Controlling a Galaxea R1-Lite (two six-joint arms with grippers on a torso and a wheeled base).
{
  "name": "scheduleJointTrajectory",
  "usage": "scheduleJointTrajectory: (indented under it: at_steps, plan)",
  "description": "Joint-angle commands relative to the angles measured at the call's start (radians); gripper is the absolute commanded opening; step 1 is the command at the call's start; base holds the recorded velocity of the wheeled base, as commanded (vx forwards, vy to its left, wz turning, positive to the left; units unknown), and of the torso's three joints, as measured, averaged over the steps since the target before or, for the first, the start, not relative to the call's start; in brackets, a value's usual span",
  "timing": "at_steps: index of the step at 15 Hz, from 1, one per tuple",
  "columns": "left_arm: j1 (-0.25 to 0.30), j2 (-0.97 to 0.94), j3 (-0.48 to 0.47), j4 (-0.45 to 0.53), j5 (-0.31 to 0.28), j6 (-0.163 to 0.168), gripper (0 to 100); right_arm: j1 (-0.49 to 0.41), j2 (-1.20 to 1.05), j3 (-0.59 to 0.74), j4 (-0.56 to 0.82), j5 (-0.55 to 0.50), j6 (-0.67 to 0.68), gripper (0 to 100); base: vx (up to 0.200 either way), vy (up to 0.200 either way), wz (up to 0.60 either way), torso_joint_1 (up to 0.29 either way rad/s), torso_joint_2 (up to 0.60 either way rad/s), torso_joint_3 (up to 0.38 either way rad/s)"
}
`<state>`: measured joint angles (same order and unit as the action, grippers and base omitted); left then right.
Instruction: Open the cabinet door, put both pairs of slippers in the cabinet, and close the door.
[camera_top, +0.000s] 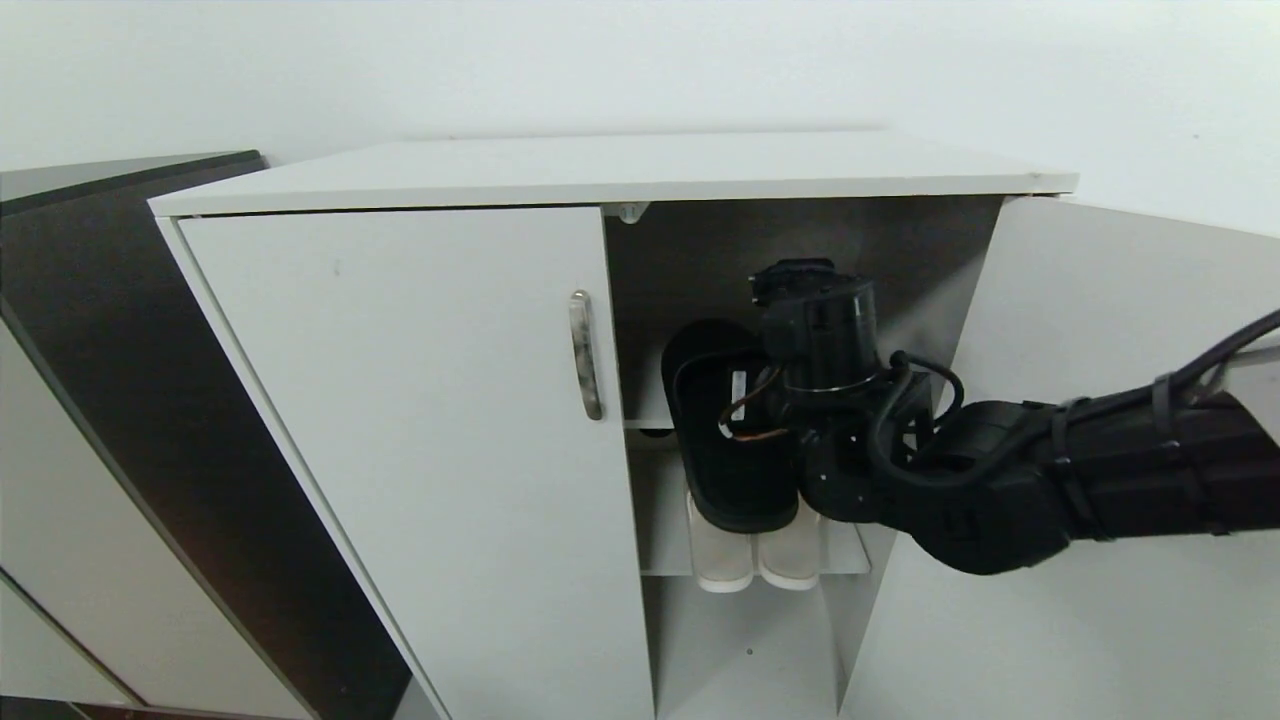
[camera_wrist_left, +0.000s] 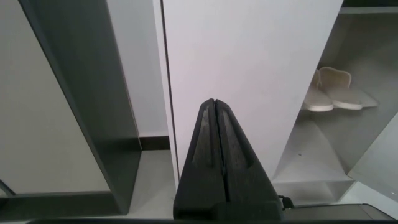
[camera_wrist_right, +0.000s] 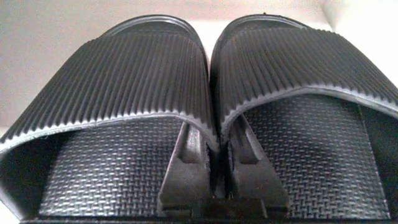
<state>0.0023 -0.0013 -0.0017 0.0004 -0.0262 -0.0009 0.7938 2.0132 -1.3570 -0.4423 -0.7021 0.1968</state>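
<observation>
From the head, the white cabinet (camera_top: 600, 170) stands in front of me with its left door (camera_top: 400, 420) closed, the metal handle (camera_top: 586, 355) at that door's inner edge. The right door (camera_top: 1080, 330) is swung wide open. My right arm reaches into the open right side and carries the black slippers (camera_top: 725, 440) roughly level in the mouth of that compartment. Just below them the white slippers (camera_top: 755, 560) sit side by side on a shelf (camera_top: 660, 500), their ends poking out past its front edge.

From my left wrist, my left gripper (camera_wrist_left: 214, 102) has its two fingers pressed flat together with nothing between them. It hangs in front of the closed left door (camera_wrist_left: 249, 62). Past that door's edge the white slippers (camera_wrist_left: 336, 90) rest on their shelf (camera_wrist_left: 367, 99) inside the cabinet.

From my right wrist, my right gripper (camera_wrist_right: 216, 137) is clamped on the black slippers (camera_wrist_right: 137, 81). It pinches the two ribbed straps together where the pair meets, one finger inside each slipper against the textured footbed.
</observation>
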Motion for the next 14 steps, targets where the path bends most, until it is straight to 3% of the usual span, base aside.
scheduleJointTrajectory:
  at_steps: [1, 8, 14]
  plan:
    - [0.001, 0.001, 0.0, 0.001, 0.0, -0.001, 0, -0.071, 0.128, -0.157, 0.004, 0.01, -0.045, 0, 0.0, 0.0, 0.0, 0.0, 0.0, 0.0]
    - [0.001, 0.001, 0.0, 0.0, 0.002, -0.002, 0, -0.159, 0.314, -0.51, 0.14, 0.047, -0.069, 0, 0.0, 0.0, 0.0, 0.0, 0.0, 0.0]
    - [0.001, 0.001, 0.0, 0.0, 0.002, -0.002, 0, -0.168, 0.32, -0.562, 0.241, 0.081, -0.062, 0, 0.0, 0.0, 0.0, 0.0, 0.0, 0.0]
